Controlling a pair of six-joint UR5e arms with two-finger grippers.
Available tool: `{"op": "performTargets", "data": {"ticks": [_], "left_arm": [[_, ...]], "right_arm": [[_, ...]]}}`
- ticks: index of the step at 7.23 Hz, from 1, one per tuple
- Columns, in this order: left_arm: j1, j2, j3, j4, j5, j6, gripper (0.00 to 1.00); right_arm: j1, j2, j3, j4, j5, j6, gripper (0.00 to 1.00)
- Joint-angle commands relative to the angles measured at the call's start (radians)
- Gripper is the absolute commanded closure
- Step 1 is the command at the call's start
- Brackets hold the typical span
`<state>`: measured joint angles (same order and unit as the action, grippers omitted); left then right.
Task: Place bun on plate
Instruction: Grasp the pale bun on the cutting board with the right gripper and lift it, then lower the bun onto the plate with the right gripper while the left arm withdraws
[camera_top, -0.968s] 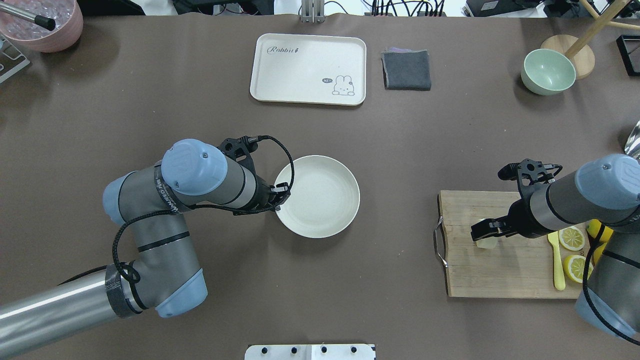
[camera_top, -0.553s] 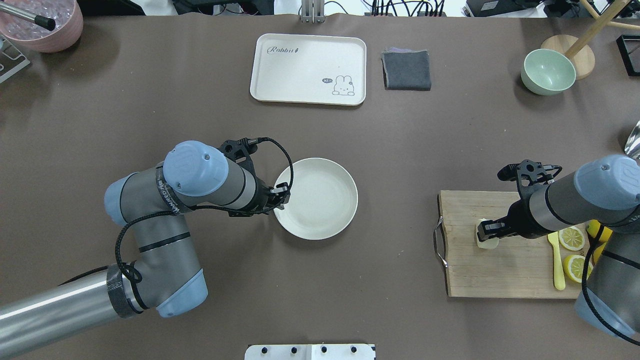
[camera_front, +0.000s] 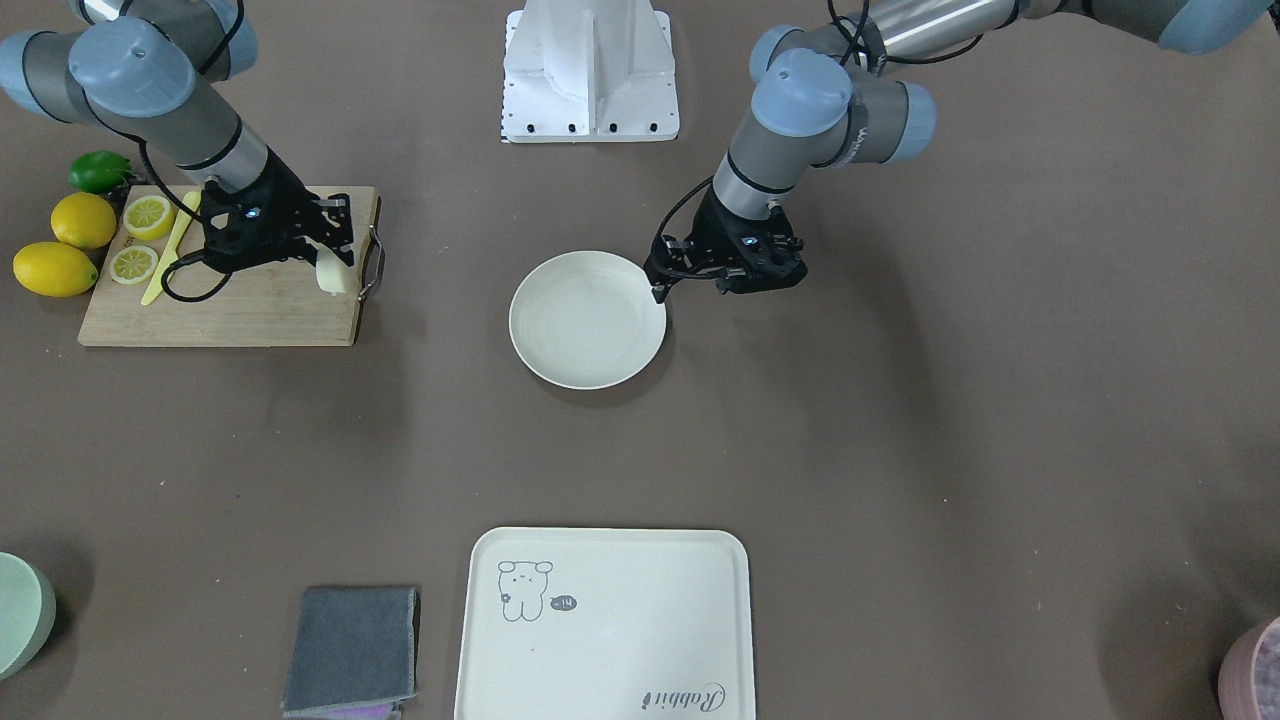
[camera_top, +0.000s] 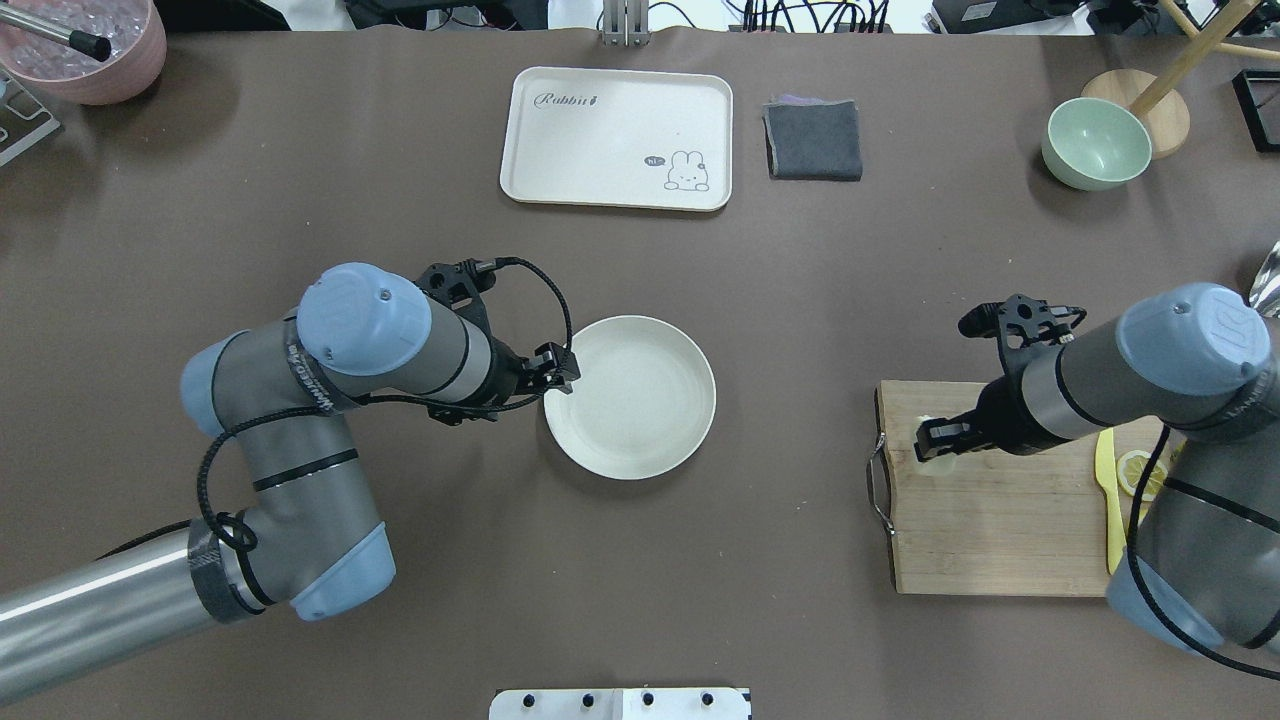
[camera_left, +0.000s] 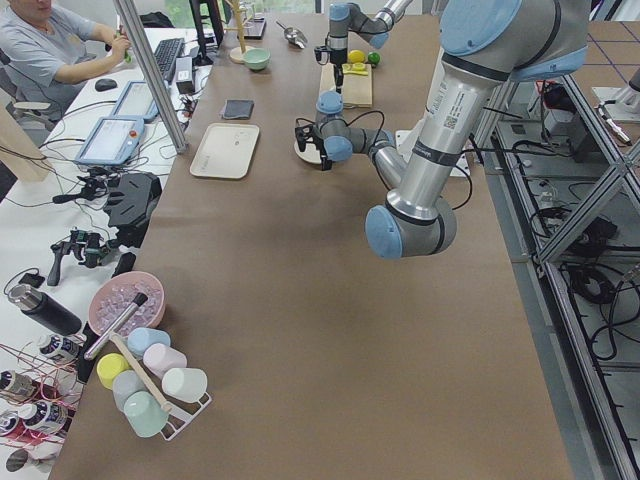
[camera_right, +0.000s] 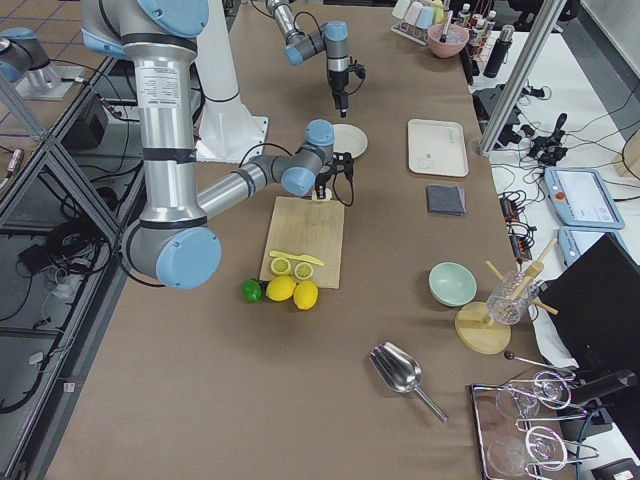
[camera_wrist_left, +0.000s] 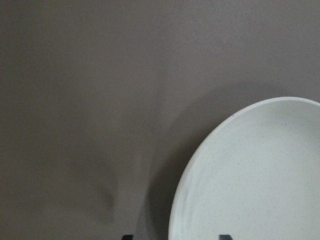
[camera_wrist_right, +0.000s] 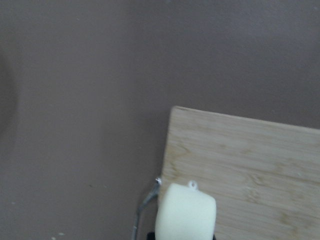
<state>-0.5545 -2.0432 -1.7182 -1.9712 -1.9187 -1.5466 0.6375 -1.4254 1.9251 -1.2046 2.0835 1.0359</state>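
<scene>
At table centre, plate: well apart from the bun, toward its 9 o'clock.
Bun: pinched in right gripper, over cutting board near its 9 o'clock edge.
Left gripper: jaws spread, at plate's 9 o'clock rim.
Between bun and plate: board's metal handle.
Surroundings: tray at plate's 12 o'clock, cloth toward 1 o'clock; lemon slices at board's 3 o'clock.

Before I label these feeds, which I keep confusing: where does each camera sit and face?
Front-facing: across the table, facing the robot, steeply down; left arm on view's right.
Overhead: behind the robot, looking forward and down; both arms.
Exterior left: table's left end, looking along it; left arm near.
Exterior right: table's right end; right arm near.
Left wrist: down at the plate; fingertips barely show.
Right wrist: down at bun and cutting board.
Shared: overhead and front-facing show plate and tray.
</scene>
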Motion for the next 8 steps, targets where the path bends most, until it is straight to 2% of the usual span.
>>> {"op": "performTargets", "data": {"ticks": [1,2,3,4,5,8], "left_arm": [[-0.073,0.235,-0.140,-0.003,-0.039,0.238,0.04],[-0.128,0.333,-0.167,-0.011,-0.057,0.363,0.04],[-0.178,0.389,-0.167,-0.026,-0.089,0.453,0.04],[-0.218,0.415,-0.163,-0.040,-0.121,0.483,0.04],[-0.241,0.417,-0.159,-0.040,-0.150,0.485,0.04],[-0.243,0.416,-0.163,-0.040,-0.152,0.484,0.03]], "right_arm": [[-0.037,0.289,-0.047,-0.238,-0.045,0.006,0.60],[-0.083,0.433,-0.184,-0.236,-0.101,0.007,0.60],[-0.103,0.577,-0.327,-0.233,-0.109,0.042,0.59],[-0.140,0.633,-0.389,-0.233,-0.155,0.059,0.58],[-0.172,0.631,-0.391,-0.233,-0.178,0.062,0.58],[-0.187,0.619,-0.411,-0.227,-0.186,0.076,0.58]]}}
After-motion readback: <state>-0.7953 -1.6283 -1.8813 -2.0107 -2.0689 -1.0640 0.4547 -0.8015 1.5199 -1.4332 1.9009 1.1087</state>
